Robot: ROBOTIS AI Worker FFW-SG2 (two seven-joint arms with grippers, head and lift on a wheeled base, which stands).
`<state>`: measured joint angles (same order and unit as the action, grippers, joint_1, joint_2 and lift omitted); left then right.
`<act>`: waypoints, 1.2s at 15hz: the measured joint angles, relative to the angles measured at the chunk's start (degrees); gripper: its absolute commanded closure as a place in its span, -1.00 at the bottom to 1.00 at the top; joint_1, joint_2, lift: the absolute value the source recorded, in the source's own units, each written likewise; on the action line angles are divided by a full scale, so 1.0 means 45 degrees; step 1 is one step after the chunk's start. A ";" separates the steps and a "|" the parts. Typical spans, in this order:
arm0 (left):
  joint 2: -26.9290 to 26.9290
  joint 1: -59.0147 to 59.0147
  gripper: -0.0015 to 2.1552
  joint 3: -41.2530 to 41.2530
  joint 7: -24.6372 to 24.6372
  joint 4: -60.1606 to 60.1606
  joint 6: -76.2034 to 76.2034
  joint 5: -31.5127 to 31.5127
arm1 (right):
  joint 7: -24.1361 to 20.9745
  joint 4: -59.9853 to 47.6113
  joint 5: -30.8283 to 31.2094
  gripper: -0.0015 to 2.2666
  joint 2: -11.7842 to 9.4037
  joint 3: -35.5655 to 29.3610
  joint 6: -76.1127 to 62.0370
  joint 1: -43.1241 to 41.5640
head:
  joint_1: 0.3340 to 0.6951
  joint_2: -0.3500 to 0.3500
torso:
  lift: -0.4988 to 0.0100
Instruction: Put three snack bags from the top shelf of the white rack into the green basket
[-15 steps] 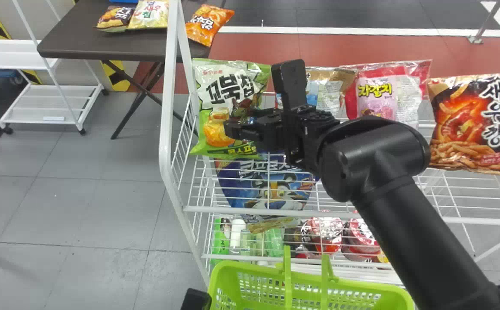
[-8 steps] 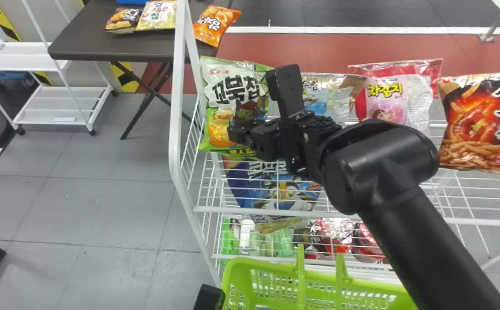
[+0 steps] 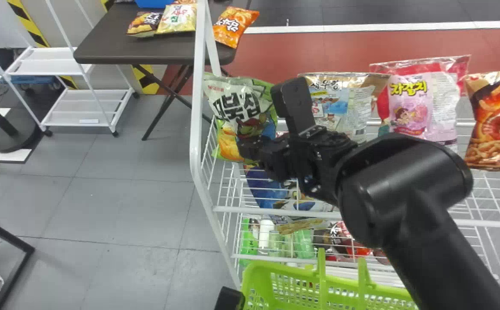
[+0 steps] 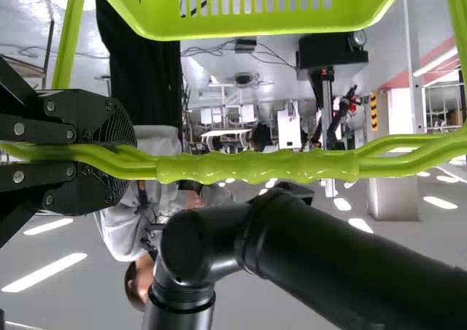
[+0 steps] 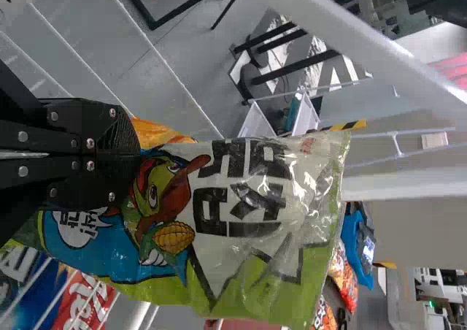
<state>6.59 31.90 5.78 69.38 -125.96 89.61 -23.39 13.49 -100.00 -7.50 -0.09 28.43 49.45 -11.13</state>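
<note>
Right end effector [image 3: 246, 148] is closed on the green-and-white snack bag [image 3: 235, 103], pinching its lower part; in the right wrist view, the printed corn cob lies just beyond the fingertips. Bag is held at the left end of the white rack [image 3: 195, 146], near the upright frame, its top leaning left in the head view and its film creased. Three further bags are noted along the top shelf [image 3: 486, 202], left to right: a tan one [image 3: 340, 101], partly behind the right arm; a pink one [image 3: 426, 97]; a black-and-orange one [image 3: 497, 125]. Blue bag [image 3: 267, 189] is seen through the wires below the top shelf, with bottles [image 3: 267, 234] lower down. Green basket [image 3: 257, 282] is in front of the rack, at the bottom edge of the head view. Left end effector [image 3: 229, 298] is at that same edge, beside the basket; in the left wrist view it is closed on the basket handle [image 4: 255, 166]. Dark bench [image 3: 134, 54] behind the rack carries more snack bags [image 3: 233, 26].
</note>
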 measured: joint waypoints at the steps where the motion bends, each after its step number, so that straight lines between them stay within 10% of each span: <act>1: 0.0002 0.0040 0.99 -0.0027 0.0066 -0.0027 0.0000 -0.0001 | -0.0334 -0.0621 0.0154 0.98 0.0000 0.0085 0.0245 0.0366 | 1.00 0.39 | 0.96; 6: 0.0019 0.0203 0.99 -0.0177 0.0083 -0.0111 0.0000 0.0015 | -0.1289 -0.5180 0.0153 0.98 -0.0993 -0.0729 0.1797 0.3115 | 1.00 0.15 | 0.96; 11: -0.0016 0.0134 0.99 -0.0394 -0.0161 -0.0162 0.0000 0.0064 | -0.0518 -1.0018 -0.0494 0.98 -0.2474 -0.4104 0.2306 0.7433 | 1.00 -0.65 | 0.96; 13: -0.0110 0.0002 0.99 -0.0590 -0.0441 -0.0100 0.0000 0.0082 | 0.0259 -1.1367 -0.1326 0.98 -0.2531 -0.5929 0.1940 0.9251 | 1.00 -0.96 | 0.96; 18: -0.0385 -0.0069 0.99 -0.1124 -0.0911 -0.0055 0.0000 0.0041 | 0.2374 -1.2957 -0.2496 0.98 -0.2056 -0.9361 0.2410 1.1763 | 1.00 -1.00 | 0.96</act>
<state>4.86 31.59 0.72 65.28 -126.21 89.61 -23.20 24.17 -158.31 -18.73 -9.34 -13.69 60.29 41.80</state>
